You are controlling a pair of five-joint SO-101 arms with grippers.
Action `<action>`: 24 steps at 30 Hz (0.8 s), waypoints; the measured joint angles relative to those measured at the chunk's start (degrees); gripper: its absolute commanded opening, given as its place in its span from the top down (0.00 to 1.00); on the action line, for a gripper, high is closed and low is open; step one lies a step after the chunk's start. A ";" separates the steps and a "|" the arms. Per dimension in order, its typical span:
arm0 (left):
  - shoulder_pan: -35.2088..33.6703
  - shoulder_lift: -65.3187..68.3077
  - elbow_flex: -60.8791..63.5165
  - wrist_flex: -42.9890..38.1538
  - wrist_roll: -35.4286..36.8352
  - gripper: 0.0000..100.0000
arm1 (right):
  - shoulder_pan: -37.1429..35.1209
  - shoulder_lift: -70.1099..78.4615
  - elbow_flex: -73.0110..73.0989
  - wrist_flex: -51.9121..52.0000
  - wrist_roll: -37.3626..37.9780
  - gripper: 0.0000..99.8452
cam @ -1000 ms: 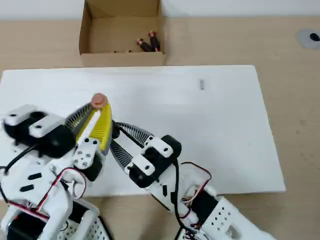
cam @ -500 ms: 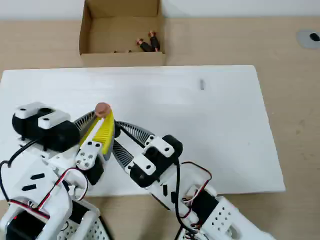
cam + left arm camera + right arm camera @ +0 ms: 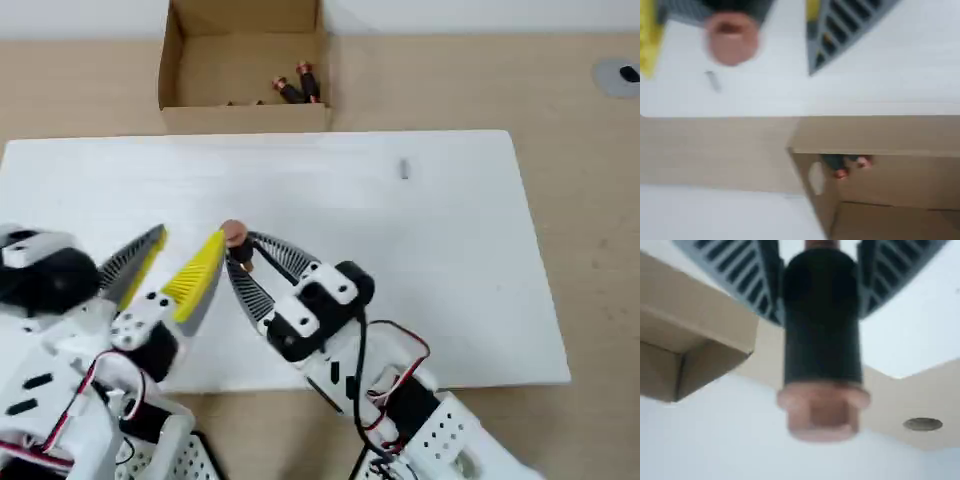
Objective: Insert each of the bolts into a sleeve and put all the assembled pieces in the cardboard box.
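Note:
My right gripper (image 3: 240, 250) is shut on an assembled piece (image 3: 235, 238), a black sleeve with a pink bolt head at its end, held just above the white mat (image 3: 430, 280). The right wrist view has this piece (image 3: 822, 340) between the grey fingers (image 3: 730, 270). My left gripper (image 3: 190, 238), with yellow fingers, stands open just left of the piece and holds nothing. In the left wrist view the bolt head (image 3: 731, 37) sits between that gripper's spread fingers (image 3: 840, 30). The cardboard box (image 3: 172, 70) at the back holds assembled pieces (image 3: 295, 88).
A small grey item (image 3: 403, 168) lies on the mat's far right part. A grey disc (image 3: 620, 75) is set in the wooden table at the back right. The two arms crowd the mat's front left.
The left gripper has opened, let go of the bolt head and drawn back toward the front left. The right gripper keeps the assembled piece, which has shifted slightly right and nearer.

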State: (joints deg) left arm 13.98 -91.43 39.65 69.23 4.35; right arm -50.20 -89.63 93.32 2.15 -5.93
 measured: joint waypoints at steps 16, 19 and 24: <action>-0.88 6.77 -9.49 10.46 -3.16 0.99 | 8.18 5.45 -12.31 9.23 0.09 0.99; -0.88 7.47 -9.49 11.52 -5.98 1.00 | 10.64 11.78 -19.25 10.46 0.09 0.99; -0.88 7.56 -6.95 13.45 -7.12 0.99 | 13.80 24.88 -32.18 10.46 0.09 0.99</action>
State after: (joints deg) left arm 13.10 -83.87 32.70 82.68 -2.77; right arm -36.40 -64.75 61.14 12.62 -5.85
